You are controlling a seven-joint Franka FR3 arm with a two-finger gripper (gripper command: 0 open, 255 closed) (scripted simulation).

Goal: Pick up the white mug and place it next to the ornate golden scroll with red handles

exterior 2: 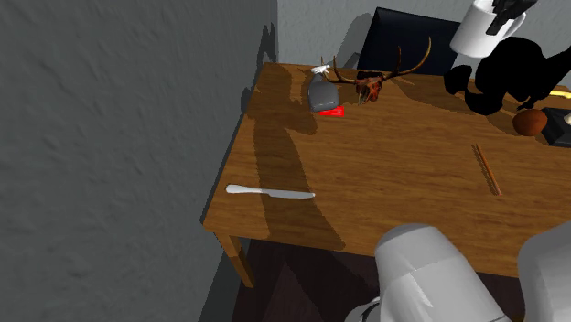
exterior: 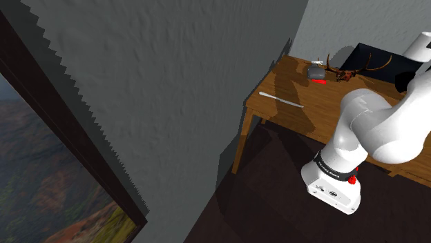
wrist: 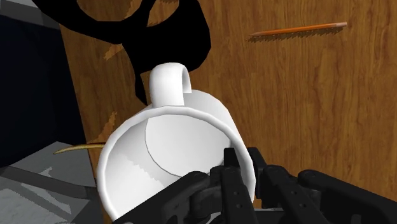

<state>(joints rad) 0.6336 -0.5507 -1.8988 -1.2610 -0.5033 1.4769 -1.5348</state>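
Watching a plain white mug (wrist: 172,153): glossy, smooth-walled, with one rounded loop handle on the side away from the gripper (wrist: 245,168). Mouth turned toward the wrist camera, showing a pale inside. Pinched by the rim wall, with one black finger (wrist: 229,167) inside and the other outside, closed down to the thickness of that wall.

Found up at one o'clock in the second exterior view, hanging under the black hand above the far end of the wooden table (exterior 2: 384,174). Right over a pure black shape (exterior 2: 499,78) lying on the wood.

Plenty of bare board across the middle. Only an orange pencil (exterior 2: 486,169) out at three o'clock and a white knife (exterior 2: 270,192) near the nine o'clock edge, well apart from each other.

Busier along the back edge at twelve: an antlered skull (exterior 2: 371,84), a grey spray bottle (exterior 2: 320,91) just beside it, touching a red patch (exterior 2: 331,112). A brown round thing (exterior 2: 529,121) at two.

Backed by a dark panel (exterior 2: 403,37) and a rough grey wall (exterior 2: 119,137). Over in the shoulder view, dark floor (exterior: 262,193) under the table and a framed landscape (exterior: 41,186) at eight o'clock.
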